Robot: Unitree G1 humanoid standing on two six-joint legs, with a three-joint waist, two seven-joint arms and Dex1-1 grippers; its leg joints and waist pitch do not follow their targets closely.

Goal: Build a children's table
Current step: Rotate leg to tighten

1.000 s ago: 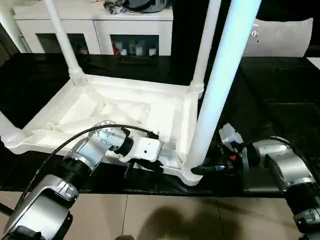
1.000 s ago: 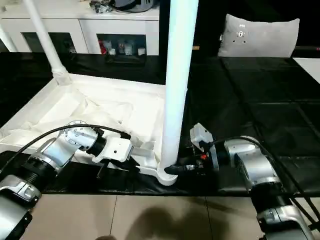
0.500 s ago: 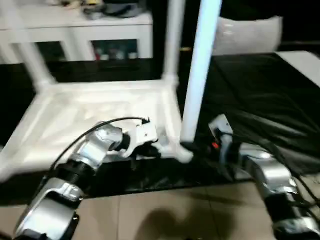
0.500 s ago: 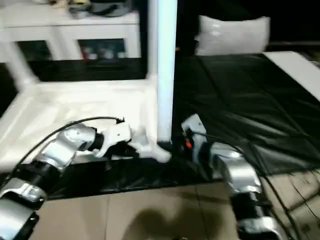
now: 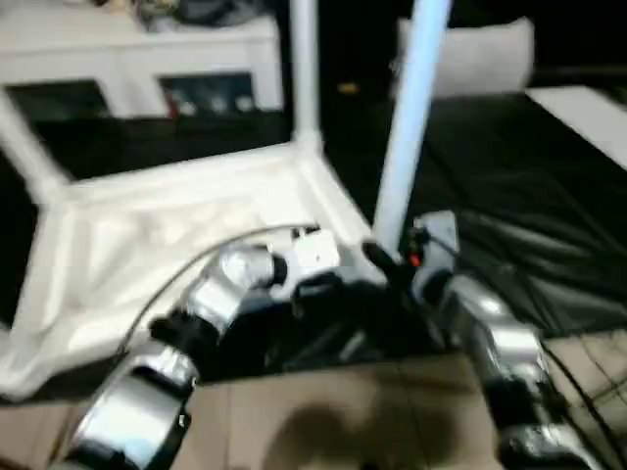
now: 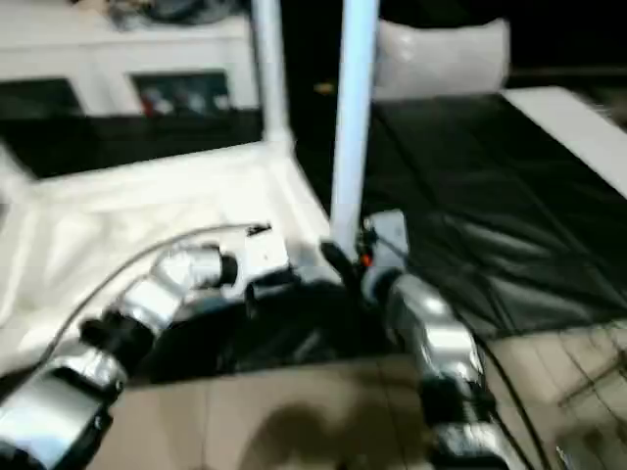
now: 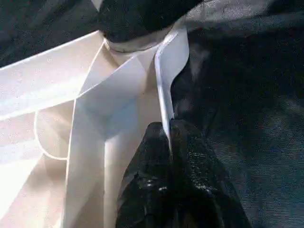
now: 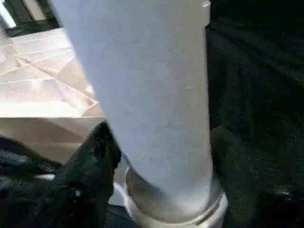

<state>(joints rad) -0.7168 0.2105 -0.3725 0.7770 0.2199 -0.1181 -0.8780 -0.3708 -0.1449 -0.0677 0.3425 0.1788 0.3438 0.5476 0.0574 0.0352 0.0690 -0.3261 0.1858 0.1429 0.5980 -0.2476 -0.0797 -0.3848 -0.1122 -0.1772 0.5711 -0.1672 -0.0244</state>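
Left claw [image 7: 170, 142]: you are pinching the thin rim of the children's table [image 5: 176, 211] between fingers closed almost flat together, close to a rounded corner socket; judging by the hold, you are helping to shift and turn the top on the sheet.
Right claw [image 8: 159, 156]: your two black fingers are straddling the near leg [image 8: 147, 95] just above its collar, one on each side; whether they are pressing on it or standing a little off it I cannot tell.
Why the leg is held low: gripping near the socket is likely giving you the best control over seating or turning it, while the tall upper part is standing free.
Table top: it is lying upside down, ribbed underside facing up, with the near leg [image 5: 411, 117] rising from the corner closest to your right arm.
Other legs: another leg [image 5: 304, 73] is standing upright in the far corner socket, and a further one [image 5: 24, 147] is leaning at the left edge of the head view.
Progress: as a judgement, you are working on the last stretch, with the near leg already standing in its socket.
Surface: everything is resting on a black wrinkled sheet [image 5: 529, 196], with pale floor tiles [image 5: 323, 421] showing at the front.
Room: a white cabinet [image 5: 147, 59] with glass doors is standing behind, and a pale panel [image 5: 475, 54] is sitting to the right of it.
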